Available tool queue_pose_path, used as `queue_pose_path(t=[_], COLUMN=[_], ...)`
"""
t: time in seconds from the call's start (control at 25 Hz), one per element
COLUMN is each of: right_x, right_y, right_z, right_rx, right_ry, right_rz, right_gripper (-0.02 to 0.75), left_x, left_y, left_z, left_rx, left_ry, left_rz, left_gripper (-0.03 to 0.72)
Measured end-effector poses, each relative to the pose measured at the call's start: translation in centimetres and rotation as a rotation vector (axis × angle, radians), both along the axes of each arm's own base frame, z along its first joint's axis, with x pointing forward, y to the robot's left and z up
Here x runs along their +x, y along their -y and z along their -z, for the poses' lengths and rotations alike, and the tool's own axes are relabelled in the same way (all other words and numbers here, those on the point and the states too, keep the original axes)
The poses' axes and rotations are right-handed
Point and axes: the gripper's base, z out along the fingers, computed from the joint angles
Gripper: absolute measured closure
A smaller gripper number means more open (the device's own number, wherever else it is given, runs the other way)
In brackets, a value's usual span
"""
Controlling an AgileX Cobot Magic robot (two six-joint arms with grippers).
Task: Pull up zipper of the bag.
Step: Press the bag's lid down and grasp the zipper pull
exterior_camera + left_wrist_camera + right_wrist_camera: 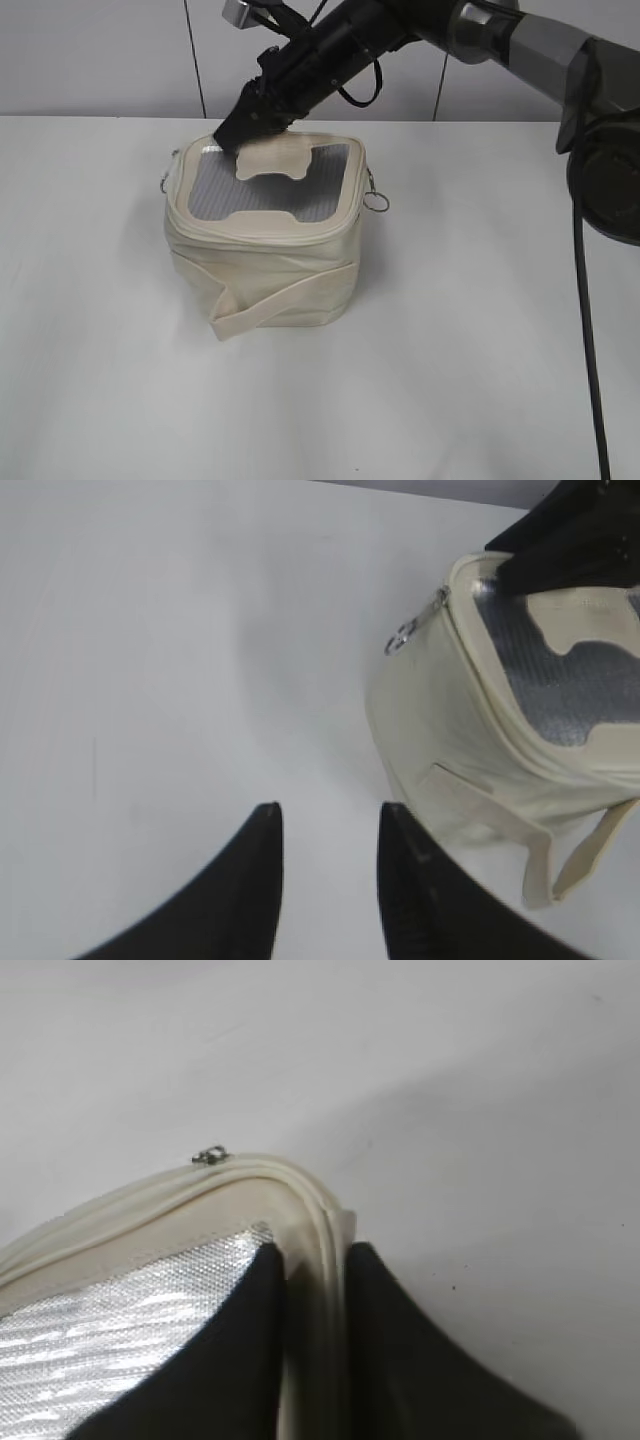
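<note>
A cream fabric bag (pixel 270 262) stands on the white table, its top a silver mesh panel (pixel 215 185) with a cream patch. My right gripper (pixel 232 140) is at the bag's far left top corner. In the right wrist view its jaws (pixel 312 1255) are closed onto the bag's cream zipper rim (pixel 230 1175), one finger on the mesh side and one outside. A small metal piece (pixel 210 1155) sits on the rim just ahead. My left gripper (pixel 330 820) is open and empty above bare table, beside the bag (pixel 450 740). It does not show in the exterior view.
Metal rings hang at the bag's sides (pixel 376 201) (pixel 400 638). A loose cream strap (pixel 285 300) lies across the bag's front. The white table (pixel 100 330) spreads all round, with a grey wall (pixel 100 50) behind.
</note>
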Motion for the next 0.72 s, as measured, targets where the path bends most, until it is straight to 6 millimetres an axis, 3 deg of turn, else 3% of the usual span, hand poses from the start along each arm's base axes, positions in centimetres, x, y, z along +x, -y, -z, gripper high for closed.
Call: queue_pose_path(t=[0.08, 0.32, 0.52, 0.72], right_x=[0.0, -0.1, -0.1, -0.1], right_y=[0.0, 0.0, 0.0, 0.0], right_z=[0.1, 0.1, 0.1, 0.1], right_rx=[-0.005, -0.009, -0.008, -0.009], right_ry=[-0.007, -0.014, -0.015, -0.026], right_rz=[-0.001, -0.008, -0.010, -0.003], right_gripper=[0.670, 0.673, 0.674, 0.675], left_x=[1.0, 5.7, 10.0, 13.4], left_y=[0.1, 0.6, 1.8, 2.9], left_z=[0.4, 3.6, 6.1, 8.1], left_rx=[-0.015, -0.046, -0.094, 0.105], left_ry=[0.012, 0.013, 0.026, 0.121], left_rz=[0.010, 0.070, 0.219, 0.423], left_gripper=[0.435, 0.333, 0.312, 0.312])
